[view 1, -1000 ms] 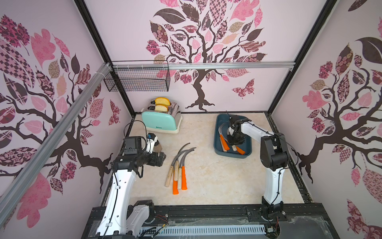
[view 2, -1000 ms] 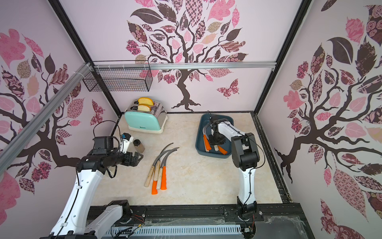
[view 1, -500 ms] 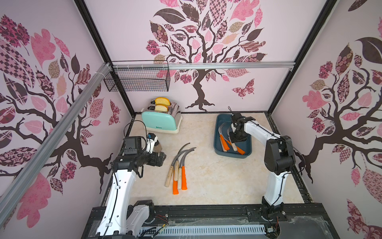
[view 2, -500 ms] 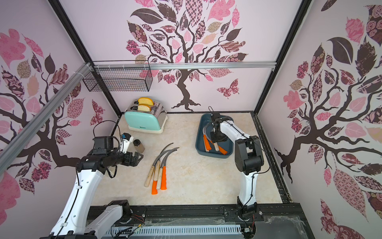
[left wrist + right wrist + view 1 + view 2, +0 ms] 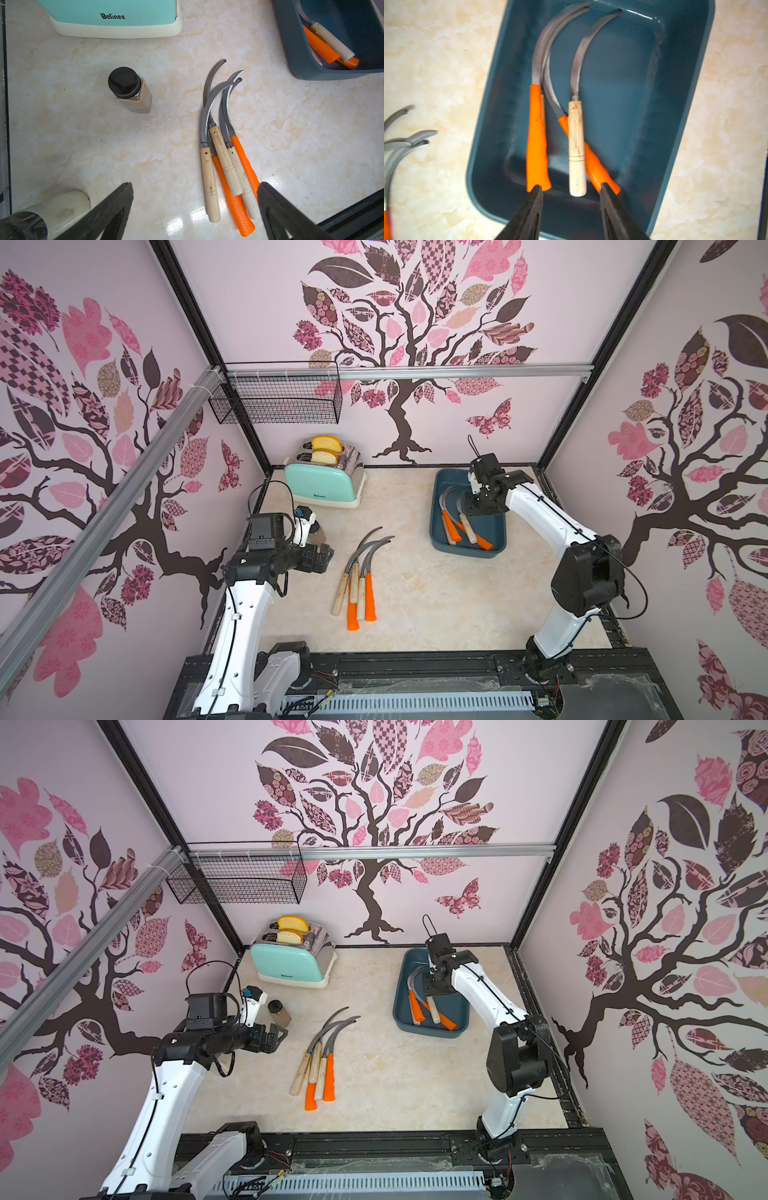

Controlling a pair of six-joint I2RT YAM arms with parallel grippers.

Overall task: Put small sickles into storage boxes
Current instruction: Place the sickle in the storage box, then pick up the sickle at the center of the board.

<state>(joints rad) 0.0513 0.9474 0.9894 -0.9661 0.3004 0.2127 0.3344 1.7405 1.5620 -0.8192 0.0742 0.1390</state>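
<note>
Right gripper (image 5: 571, 186) is hovering over the near end of the teal tray (image 5: 623, 104), jaws parted and carrying nothing. The sickles below it are lying loose on the tray floor: a wood-handled one (image 5: 577, 145) is crossing an orange one (image 5: 593, 166), and a second orange one (image 5: 536, 135) is lying alongside. There may be a fourth tucked under that, but the blur is leaving me unsure. Left gripper (image 5: 194, 185) is standing spread wide and empty, just beside the pile of five sickles (image 5: 357, 585) on the table, with the spice bottle (image 5: 129, 89) nearby. My reading is that a drop-off is finishing and the next pick is coming. The right arm should be rising straight up past the tray wall before swinging, so no finger is hooking a blade. The topmost wooden handle (image 5: 225, 162) looks the best next grab, pinched mid-handle across its width and laid in with blades curving the same way.
</note>
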